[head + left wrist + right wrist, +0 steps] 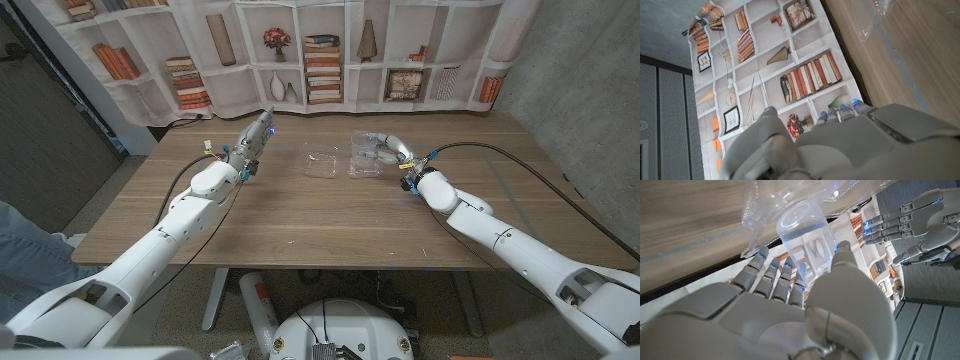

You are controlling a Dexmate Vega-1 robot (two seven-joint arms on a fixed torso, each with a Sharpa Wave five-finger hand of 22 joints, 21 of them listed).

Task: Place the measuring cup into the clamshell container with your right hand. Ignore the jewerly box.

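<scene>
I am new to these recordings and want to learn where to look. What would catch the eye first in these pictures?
First, the right hand gripping a clear measuring cup between its fingers and thumb, close in front of the right wrist camera. In the head view it holds the cup at the clear clamshell container, which lies open at the middle of the wooden table. The left hand is raised over the table's far left part, holding nothing.

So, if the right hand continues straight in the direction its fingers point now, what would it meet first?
Probably the clamshell container. The right hand holds the measuring cup, and in the right wrist view the clear container lies just past the cup. Depth is unclear, so the cup may already touch it.
</scene>
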